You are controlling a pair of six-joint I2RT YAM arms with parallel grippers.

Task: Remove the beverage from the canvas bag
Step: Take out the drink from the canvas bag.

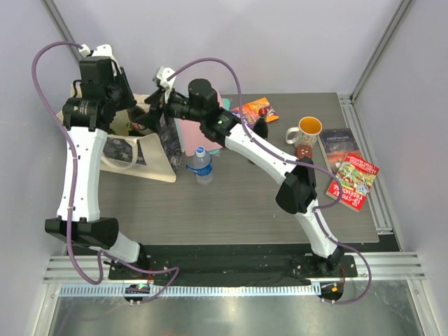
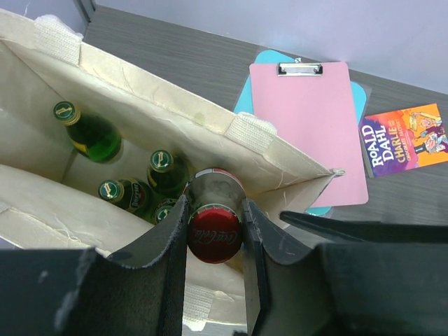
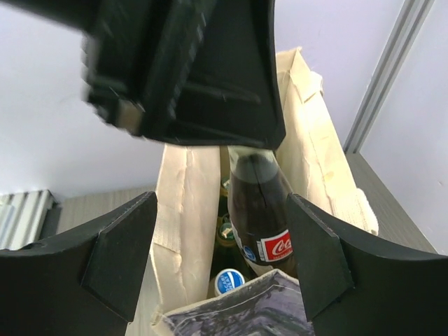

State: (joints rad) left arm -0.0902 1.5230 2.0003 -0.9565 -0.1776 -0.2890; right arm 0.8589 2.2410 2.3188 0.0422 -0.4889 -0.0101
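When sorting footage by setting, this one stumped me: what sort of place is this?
Probably a robotics lab test cell: two arms bolted to an aluminium rail, plain walls with metal posts boxing in the table, and staged props such as a bag, mug and books.

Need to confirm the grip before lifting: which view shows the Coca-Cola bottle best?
Left wrist: the Coca-Cola bottle shows its red cap clamped in the left gripper, over the open canvas bag. Right wrist shows its dark body and label from the side. Top external: the arms partly hide it.
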